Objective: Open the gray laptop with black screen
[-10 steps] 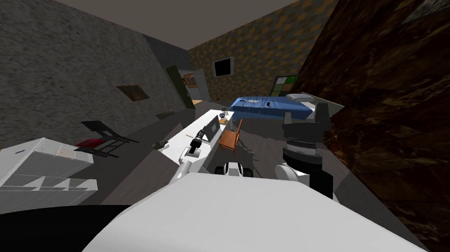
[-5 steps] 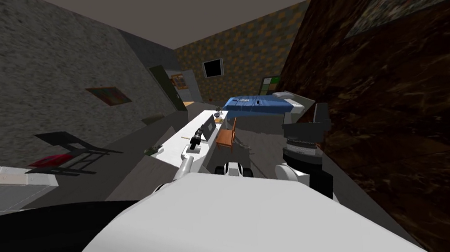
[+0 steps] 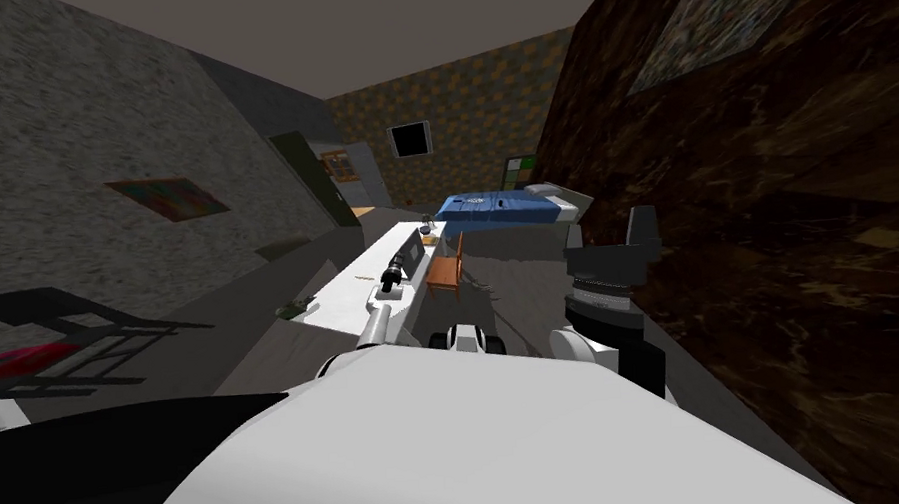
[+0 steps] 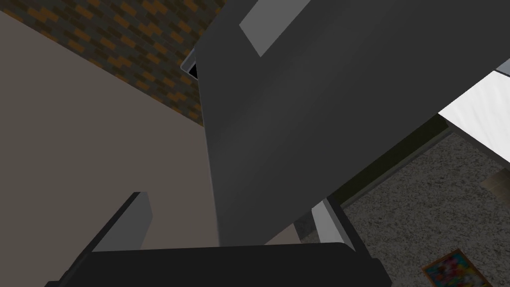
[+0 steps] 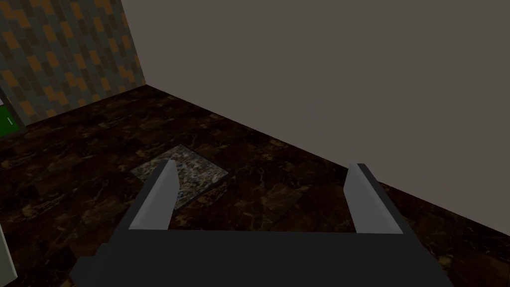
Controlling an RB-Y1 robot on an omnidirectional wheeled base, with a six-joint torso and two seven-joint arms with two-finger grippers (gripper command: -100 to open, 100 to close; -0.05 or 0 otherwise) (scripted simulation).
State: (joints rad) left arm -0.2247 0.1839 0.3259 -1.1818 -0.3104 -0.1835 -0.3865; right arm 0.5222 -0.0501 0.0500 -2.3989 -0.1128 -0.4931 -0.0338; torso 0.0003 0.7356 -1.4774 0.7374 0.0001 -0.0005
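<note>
The gray laptop point(image 3: 417, 259) stands on a white desk point(image 3: 356, 296) with its lid raised. My left arm reaches out over the desk, and my left gripper point(image 3: 400, 265) is at the lid. In the left wrist view the lid's dark grey face point(image 4: 309, 114) rises between the fingers of the left gripper point(image 4: 229, 219). The fingers stand wide apart, so the gripper is open, and the lid lies close to one finger point(image 4: 326, 224). My right gripper point(image 5: 263, 199) is open and empty, raised beside a dark brown wall point(image 3: 787, 237).
An orange chair point(image 3: 446, 272) stands at the desk's right side. Behind it is a blue bed point(image 3: 494, 208). A small object point(image 3: 426, 229) sits at the desk's far end. A black frame with a red item point(image 3: 54, 345) stands at the left, and a small green thing point(image 3: 291, 308) lies at the desk's near left corner.
The whole head view has swung, so my body has moved: the white cabinet at the left has slid mostly out of sight and the desk sits farther left. My left gripper stays at the lid.
</note>
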